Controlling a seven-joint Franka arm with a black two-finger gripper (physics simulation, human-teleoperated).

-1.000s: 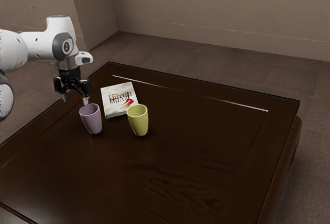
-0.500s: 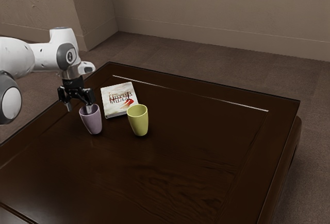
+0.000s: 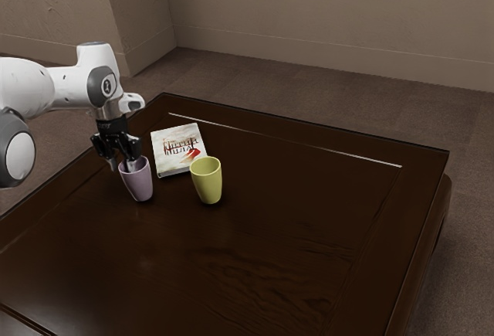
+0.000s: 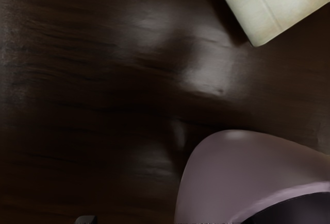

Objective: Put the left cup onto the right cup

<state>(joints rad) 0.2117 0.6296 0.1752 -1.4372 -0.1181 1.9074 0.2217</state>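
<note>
Gripper (image 3: 123,161) has dropped further, now down at the purple cup (image 3: 137,182) rim. Can't tell whether it's clamped or spread. Yellow cup (image 3: 206,180) and book (image 3: 176,148) haven't moved.

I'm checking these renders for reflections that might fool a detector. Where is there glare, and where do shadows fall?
Exterior view: a bright streak of glare along the far inset edge of the table; soft shadows under the purple cup and yellow cup. Wrist view: a pale sheen on the wood between the book and the purple cup.
</note>
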